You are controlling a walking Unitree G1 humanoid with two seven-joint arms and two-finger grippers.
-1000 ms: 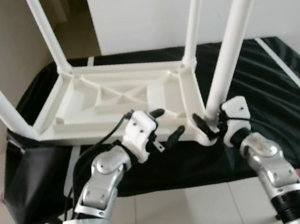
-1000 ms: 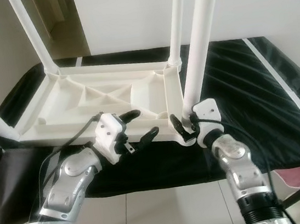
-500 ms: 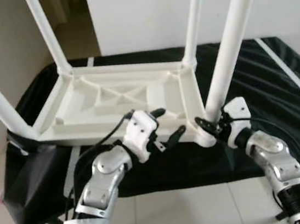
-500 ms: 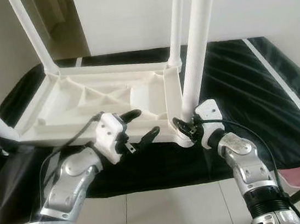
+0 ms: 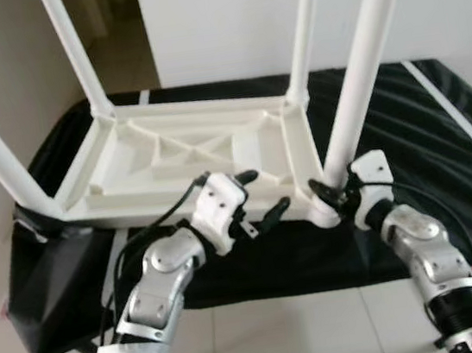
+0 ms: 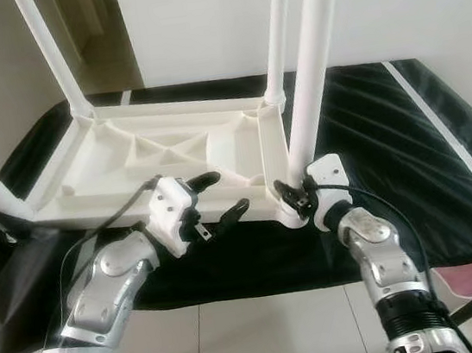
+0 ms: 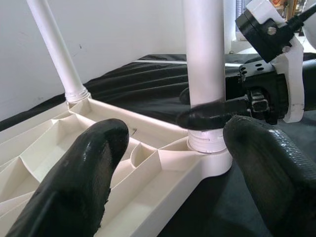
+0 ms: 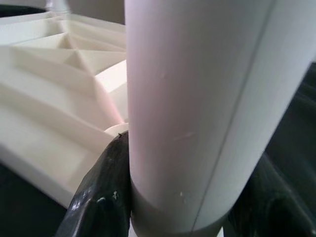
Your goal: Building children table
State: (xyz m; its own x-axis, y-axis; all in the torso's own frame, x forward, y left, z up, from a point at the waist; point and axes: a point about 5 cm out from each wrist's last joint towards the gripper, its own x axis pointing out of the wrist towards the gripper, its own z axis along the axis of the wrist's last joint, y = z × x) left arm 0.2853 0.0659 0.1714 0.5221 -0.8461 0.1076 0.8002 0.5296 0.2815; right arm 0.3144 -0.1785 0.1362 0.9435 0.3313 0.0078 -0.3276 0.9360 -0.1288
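With all four legs standing in the upturned children's table on the black cloth, our right gripper pinches the near leg at its socket while our left gripper, fingers spread, waits beside it.

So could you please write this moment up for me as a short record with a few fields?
Workpiece: white table top, upside down on a black cloth, four legs pointing up
Right tool: shut on the near-right leg, low down by its socket
Left tool: open, hovering at the near edge of the table top, holding nothing
Other legs: all standing in their corner sockets
Surroundings: white wall behind, tiled floor below
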